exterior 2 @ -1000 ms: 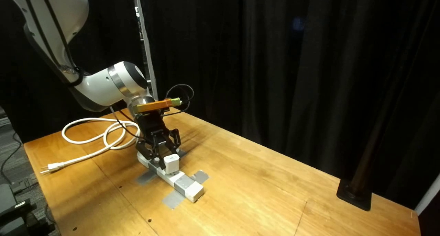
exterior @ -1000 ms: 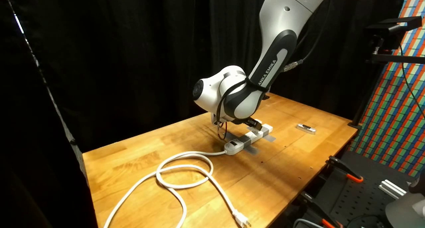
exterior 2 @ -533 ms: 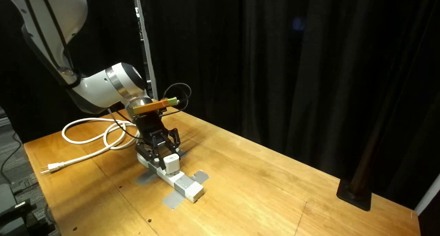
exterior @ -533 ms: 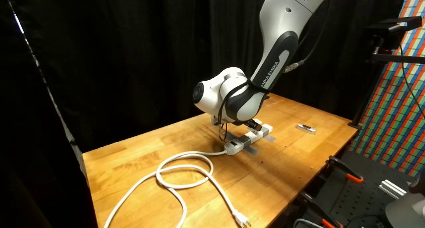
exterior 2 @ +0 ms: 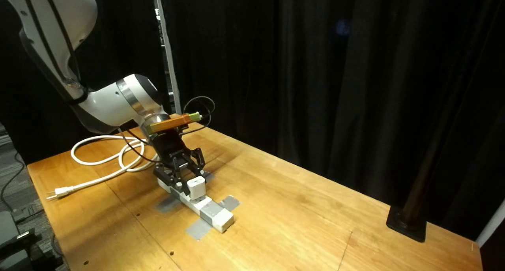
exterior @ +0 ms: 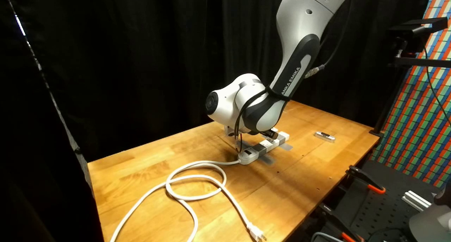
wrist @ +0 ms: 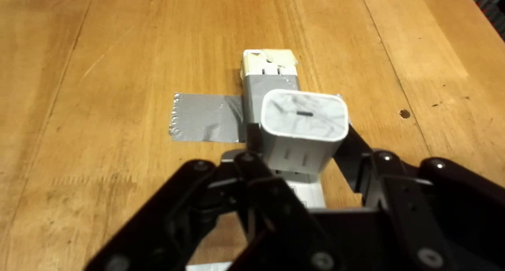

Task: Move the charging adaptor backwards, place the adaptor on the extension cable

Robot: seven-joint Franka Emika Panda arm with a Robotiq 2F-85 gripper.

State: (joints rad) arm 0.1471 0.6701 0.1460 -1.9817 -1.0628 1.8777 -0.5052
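Wrist view. One gripper (wrist: 302, 144), yours, its two fingers (wrist: 352, 156) pinching one charging adaptor (wrist: 303, 131) from left and right. Adaptor: whitish-grey, blocky, dark slot in its upper face, set over the extension cable (wrist: 272, 68); whether fully seated in a socket, you cannot tell. Silver tape (wrist: 207, 117) across the cable, stuck down on the wooden table (wrist: 138, 66) at the left.

In an exterior view. White strip (exterior 2: 194, 204), running far left to near right; adaptor about upright over it, between your fingertips. White cord (exterior 2: 98, 179), looped, at the left, ending in a pronged plug (exterior 2: 63, 191). One black post (exterior 2: 410, 217), flat-footed, at the right.

In an exterior view. Your arm (exterior: 297, 57), reaching in from the right, most of the gripper hidden behind it. One small silver-and-black object (exterior: 325, 136), right of the strip, apart from it. Two clamps (exterior: 366, 179), orange-handled, along the table's right edge.
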